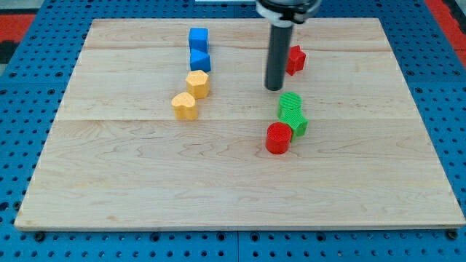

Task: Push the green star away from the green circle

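1. A pale wooden board [145,189] carries all the blocks.
2. Two blue blocks [198,38] [200,60] and two yellow blocks [197,84] [184,106] lie left of centre.
3. A green circle [290,104], green star [297,123] and red cylinder [277,138] cluster at the right.
4. A red block [295,60] lies near the top.

A: How crowded is my tip [274,88]?

B: Just below it sit the green circle [290,104], green star [296,122] and red cylinder [277,138], packed touching. A red block [295,60], star-shaped, stands just beside the rod on the view's right.

A: And the left?

B: Bare counter [109,175] lies between my tip and the yellow blocks [197,84] [184,106] and blue blocks [198,38] [200,60]. The view's bottom is open.
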